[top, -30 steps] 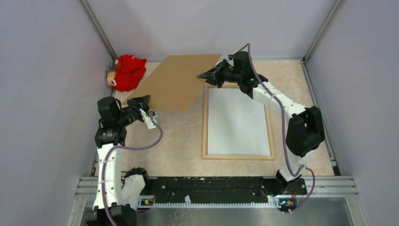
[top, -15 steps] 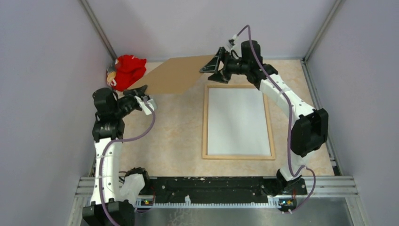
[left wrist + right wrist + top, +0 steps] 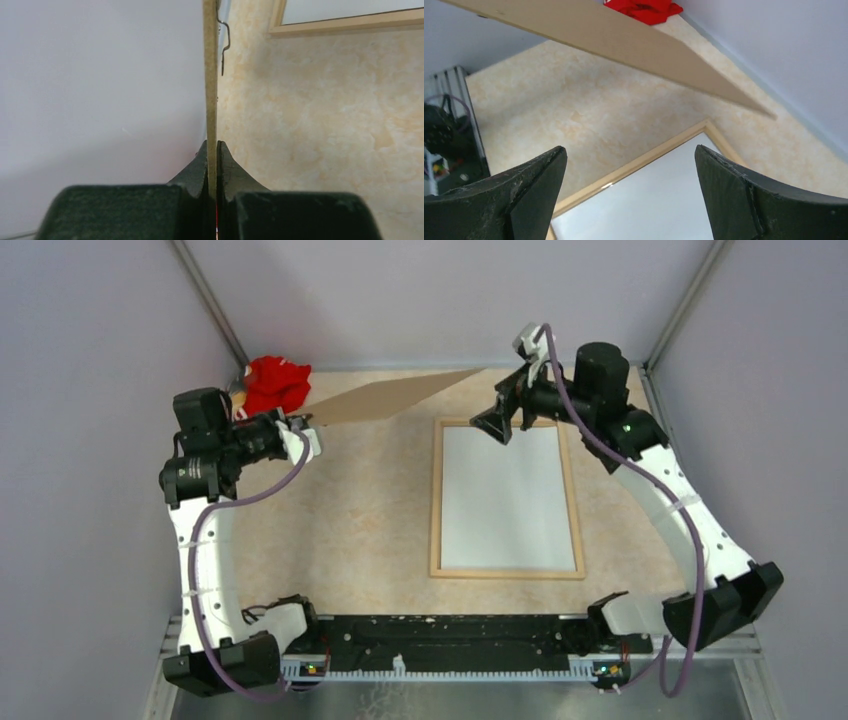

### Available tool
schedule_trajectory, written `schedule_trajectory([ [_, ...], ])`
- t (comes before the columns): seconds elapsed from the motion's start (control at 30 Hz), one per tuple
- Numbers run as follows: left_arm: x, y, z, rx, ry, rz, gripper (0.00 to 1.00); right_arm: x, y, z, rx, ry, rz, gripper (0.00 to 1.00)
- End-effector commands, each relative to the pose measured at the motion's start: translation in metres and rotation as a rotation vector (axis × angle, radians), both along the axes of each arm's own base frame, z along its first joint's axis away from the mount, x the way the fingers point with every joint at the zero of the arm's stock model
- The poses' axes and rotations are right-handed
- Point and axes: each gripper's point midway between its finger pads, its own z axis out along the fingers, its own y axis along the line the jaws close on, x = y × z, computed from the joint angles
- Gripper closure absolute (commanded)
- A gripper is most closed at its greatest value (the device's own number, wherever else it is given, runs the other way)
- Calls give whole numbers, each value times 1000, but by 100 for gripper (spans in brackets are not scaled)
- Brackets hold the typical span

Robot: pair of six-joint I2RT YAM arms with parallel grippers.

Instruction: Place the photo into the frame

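The light-wood frame [image 3: 436, 500] lies flat on the table, right of centre. A plain white rectangle [image 3: 505, 495] fills its opening; I cannot tell whether this is the photo face down, and no printed side shows. My left gripper [image 3: 300, 430] is shut on the near-left corner of the brown cardboard backing board [image 3: 390, 398]. It holds the board lifted and tilted, nearly edge-on from above. In the left wrist view the board [image 3: 210, 75] stands clamped between the fingers of the left gripper [image 3: 212, 145]. My right gripper [image 3: 497, 420] hovers open above the frame's far-left corner [image 3: 639, 162], apart from the board [image 3: 624, 37].
A red cloth bundle [image 3: 275, 385] lies in the far-left corner by the wall, behind the board. A small metal tab [image 3: 225, 45] sticks out of the board's face. Grey walls close in the table on three sides.
My right gripper let go of the board's right edge, opened wide and drew back to the right. The left arm lifted and tipped the board steeply.
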Motion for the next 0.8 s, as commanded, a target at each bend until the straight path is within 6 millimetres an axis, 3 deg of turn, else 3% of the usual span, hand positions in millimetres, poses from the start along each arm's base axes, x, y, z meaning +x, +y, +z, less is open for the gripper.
schedule_trajectory([
  [0.0, -32, -24, 14, 21, -64, -167, 100, -33, 9, 24, -79, -452, 217, 1],
  [0.1, -42, -28, 13, 27, -60, -187, 100, -50, 21, 28, -96, -590, 302, 1],
  [0.4, -65, -37, 8, 35, -55, -246, 100, -95, 63, 5, -109, -569, 542, 17],
  [0.53, -66, -38, 9, 35, -59, -254, 100, -102, 74, 4, -104, -581, 563, 27],
  [0.67, -72, -41, 9, 38, -62, -275, 100, -97, 80, -1, -129, -604, 549, 36],
  [0.77, -72, -41, 9, 32, -63, -277, 100, -94, 87, -7, -147, -604, 551, 49],
])
